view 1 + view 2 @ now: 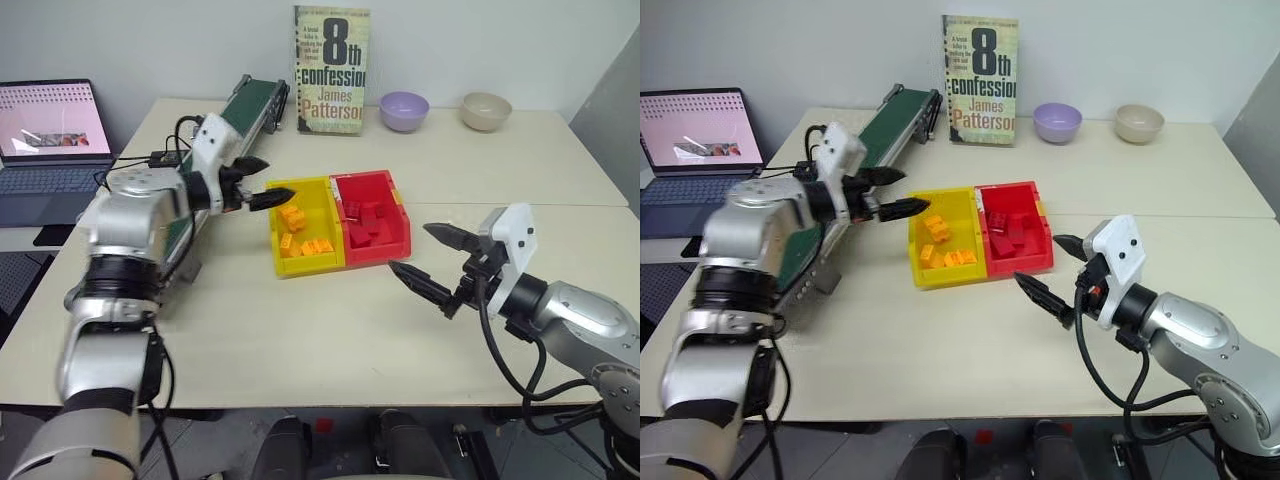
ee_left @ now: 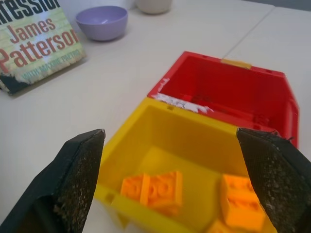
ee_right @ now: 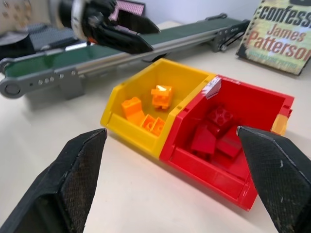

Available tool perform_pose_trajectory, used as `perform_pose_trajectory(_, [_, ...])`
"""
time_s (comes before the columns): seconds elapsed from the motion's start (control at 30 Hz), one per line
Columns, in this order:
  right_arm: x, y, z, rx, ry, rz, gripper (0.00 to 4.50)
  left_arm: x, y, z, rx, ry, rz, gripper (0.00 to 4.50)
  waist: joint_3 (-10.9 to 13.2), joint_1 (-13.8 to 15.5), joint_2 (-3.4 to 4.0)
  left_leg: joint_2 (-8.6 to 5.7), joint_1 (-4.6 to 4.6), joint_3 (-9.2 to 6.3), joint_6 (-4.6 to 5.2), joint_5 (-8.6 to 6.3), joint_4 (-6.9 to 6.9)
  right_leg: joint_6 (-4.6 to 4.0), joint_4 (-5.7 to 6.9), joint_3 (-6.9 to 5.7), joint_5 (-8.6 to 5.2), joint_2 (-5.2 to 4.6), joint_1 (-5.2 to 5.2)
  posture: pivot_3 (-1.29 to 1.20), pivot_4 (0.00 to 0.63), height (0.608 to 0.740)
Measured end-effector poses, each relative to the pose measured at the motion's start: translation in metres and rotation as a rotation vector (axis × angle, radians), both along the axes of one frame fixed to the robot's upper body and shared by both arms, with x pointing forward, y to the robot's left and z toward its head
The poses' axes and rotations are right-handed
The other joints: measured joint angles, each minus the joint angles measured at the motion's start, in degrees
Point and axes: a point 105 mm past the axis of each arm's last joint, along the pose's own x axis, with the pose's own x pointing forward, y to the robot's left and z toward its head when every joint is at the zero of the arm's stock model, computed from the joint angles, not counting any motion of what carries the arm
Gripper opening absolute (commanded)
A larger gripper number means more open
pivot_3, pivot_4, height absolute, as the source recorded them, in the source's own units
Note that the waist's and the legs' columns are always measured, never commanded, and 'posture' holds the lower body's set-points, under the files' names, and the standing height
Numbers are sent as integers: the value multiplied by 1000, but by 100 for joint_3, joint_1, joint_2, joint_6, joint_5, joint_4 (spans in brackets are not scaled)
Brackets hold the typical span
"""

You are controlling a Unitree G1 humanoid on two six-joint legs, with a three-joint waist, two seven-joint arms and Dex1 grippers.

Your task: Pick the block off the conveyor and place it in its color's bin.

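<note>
While its two black fingers stand spread wide with nothing between them, the left gripper [image 1: 892, 192] hangs just beside the far-left rim of the yellow bin [image 1: 917, 250], its tips pointing toward the bin from the conveyor's side. Inside the bin lie several small orange-yellow studded bricks; one block [image 3: 162, 95] sits tilted near the middle of the bin floor, its round studs catching the light, while others lie together toward one end wall. Which of them is the task's own block cannot be told apart from the rest. The bin is rectangular, open-topped and bright yellow, touching the matching red bin [image 1: 1039, 232] along one long wall; dark red bricks [image 3: 214, 131] lie heaped in the red one. Beside the left arm runs the conveyor [image 3: 58, 58], a dark green belt between grey rails.

Nearer the table's front edge, the right gripper [image 1: 432, 258] hovers over the bare table [image 1: 300, 330], not far from the red bin, its jaws also wide and empty.

At the far edge stands a book [image 1: 331, 70] reading "8th confession, James Patterson". A lilac bowl [image 1: 404, 110] and a beige bowl [image 1: 486, 110] sit beside it. An open laptop [image 1: 45, 150] lies off to the left.
</note>
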Motion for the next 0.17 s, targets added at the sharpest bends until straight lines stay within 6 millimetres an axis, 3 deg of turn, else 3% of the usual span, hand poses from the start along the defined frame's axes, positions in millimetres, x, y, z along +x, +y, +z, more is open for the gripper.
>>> perform_pose_trajectory(0.17, [7,-9,-2,-17,19,24,4500,-32,30,-14,116,100,-32,4494,1,5,1,1,2,2,0,0,0,-1,0,1,0,-1,0,0,150,740])
